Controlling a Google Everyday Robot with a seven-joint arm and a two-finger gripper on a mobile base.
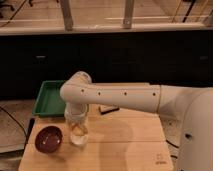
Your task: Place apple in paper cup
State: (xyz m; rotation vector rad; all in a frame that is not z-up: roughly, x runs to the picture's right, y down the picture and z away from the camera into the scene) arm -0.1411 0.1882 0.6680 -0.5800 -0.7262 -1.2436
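Dark red bowl (pixel 48 138) sits beside the paper cup (pixel 78 142), a green tray (pixel 49 98) behind it, and the gripper (pixel 77 128) hangs over the cup, its grip impossible to tell.

- The gripper (pixel 77 132) hangs from the arm's bent wrist just right of the maroon bowl (pixel 48 138). Its lower end runs into the paper cup (pixel 78 142) beneath, with no clear line between them.
- The gripper covers the cup's mouth.
- The apple (pixel 76 128) shows only as a tan patch there; whether it rests inside, I cannot tell.
- The arm (pixel 120 96) hides the right end of the green tray (pixel 49 98).
- The robot's body (pixel 196 131) is cut by the right edge.
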